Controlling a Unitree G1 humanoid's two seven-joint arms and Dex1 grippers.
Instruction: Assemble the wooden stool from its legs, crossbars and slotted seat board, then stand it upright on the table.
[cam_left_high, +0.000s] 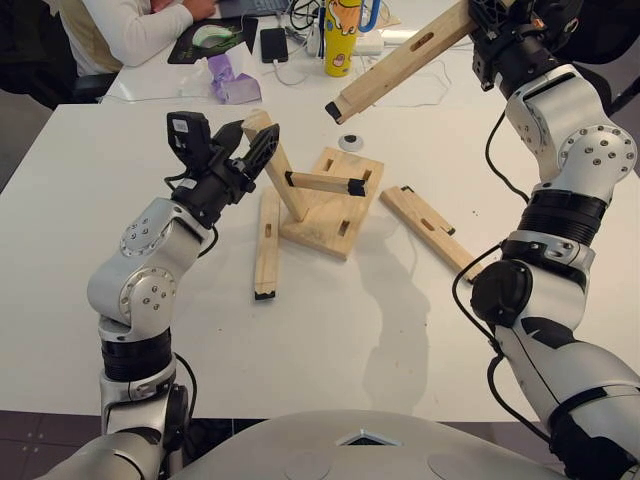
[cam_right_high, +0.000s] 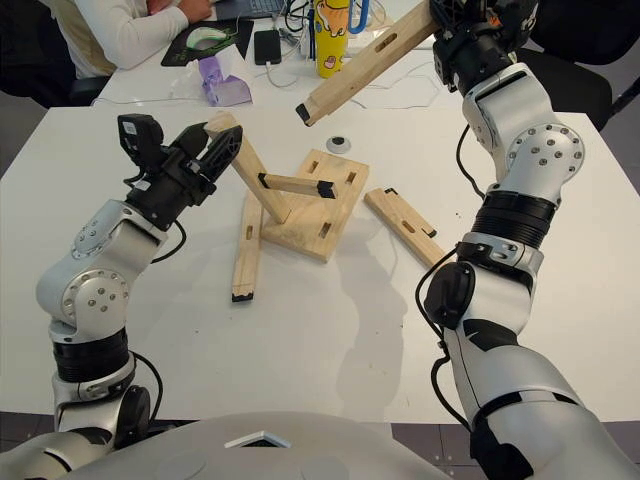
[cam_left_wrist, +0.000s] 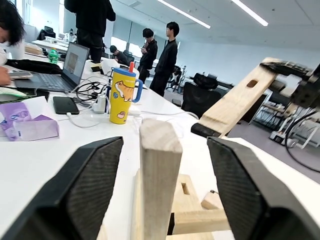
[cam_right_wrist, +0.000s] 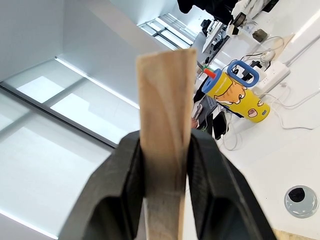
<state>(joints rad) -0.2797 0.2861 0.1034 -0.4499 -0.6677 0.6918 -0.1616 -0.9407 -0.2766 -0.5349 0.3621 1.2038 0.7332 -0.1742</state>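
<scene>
On the white tabletop (cam_left_high: 110, 210), the left gripper (cam_left_high: 250, 138) holds its jaws spread on either side of the top of a leaning stool leg (cam_left_high: 285, 182), with gaps on both sides. Below the jaws, the leg's lower end meets the slotted seat board (cam_left_high: 325, 222). The raised right gripper (cam_left_high: 476, 22) has its jaws pinching a second leg (cam_left_high: 400, 65) in the air.

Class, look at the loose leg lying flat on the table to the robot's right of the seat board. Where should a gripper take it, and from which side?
Grip the loose leg near the end closer to the robot, coming down from above and closing across its two long edges. It lies flat with a short crossbar against the far part of its right side, apart from the seat board.
</scene>
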